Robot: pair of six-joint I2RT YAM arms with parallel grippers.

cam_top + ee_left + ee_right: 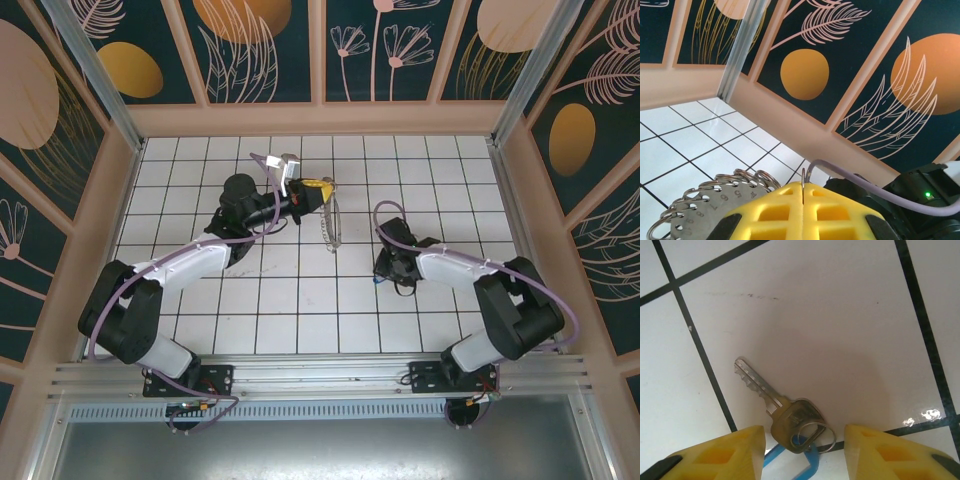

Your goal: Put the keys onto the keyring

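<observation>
A brass-coloured key (782, 407) lies flat on a white tile, with a small split ring (818, 436) and a blue tag (805, 465) at its head. My right gripper (804, 434) stands open just above it, one yellow finger (730, 452) on each side of the key's head, touching nothing. The keyring (331, 226) hangs as a large loop from my left gripper (318, 186), raised over the back middle of the table. In the left wrist view the yellow pads are shut on its thin wire (803, 181), and a numbered metal plate (705, 212) edged with several small rings sits beside them.
The right gripper (386, 270) points down at the tiled table (300, 310) right of centre. Patterned walls (270, 50) enclose the table on three sides. A purple cable (880, 192) runs across the left wrist view.
</observation>
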